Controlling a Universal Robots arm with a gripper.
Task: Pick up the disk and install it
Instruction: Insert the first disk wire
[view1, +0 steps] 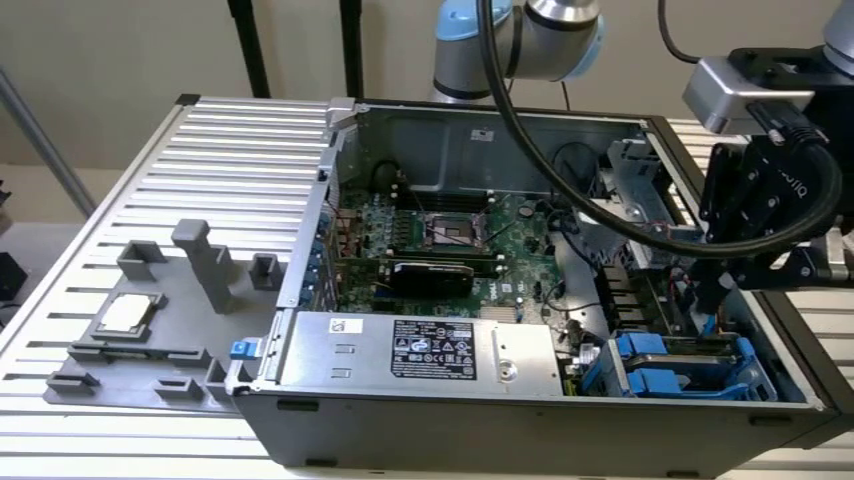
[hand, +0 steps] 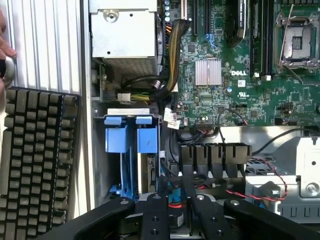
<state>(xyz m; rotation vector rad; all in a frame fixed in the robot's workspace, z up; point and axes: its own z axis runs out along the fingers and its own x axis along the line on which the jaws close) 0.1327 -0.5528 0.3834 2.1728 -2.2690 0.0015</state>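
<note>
While the ribbed metal table (view1: 200, 150) bears the open grey computer case (view1: 534, 420), a green board marked DELL (hand: 235, 73) is seen inside. At the case's four o'clock, the gripper (view1: 707, 288), its grasp not discernible, is held above the blue-railed disk (hand: 148, 171), seated edgewise.

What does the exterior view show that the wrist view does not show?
Exterior view: a grey fixture tray beside the computer case, carrying a small silver chip, and the labelled power supply. Wrist view: a black keyboard and a person's hand outside the case. Both: the green motherboard, the blue drive cage, and the gripper above the cage.
</note>
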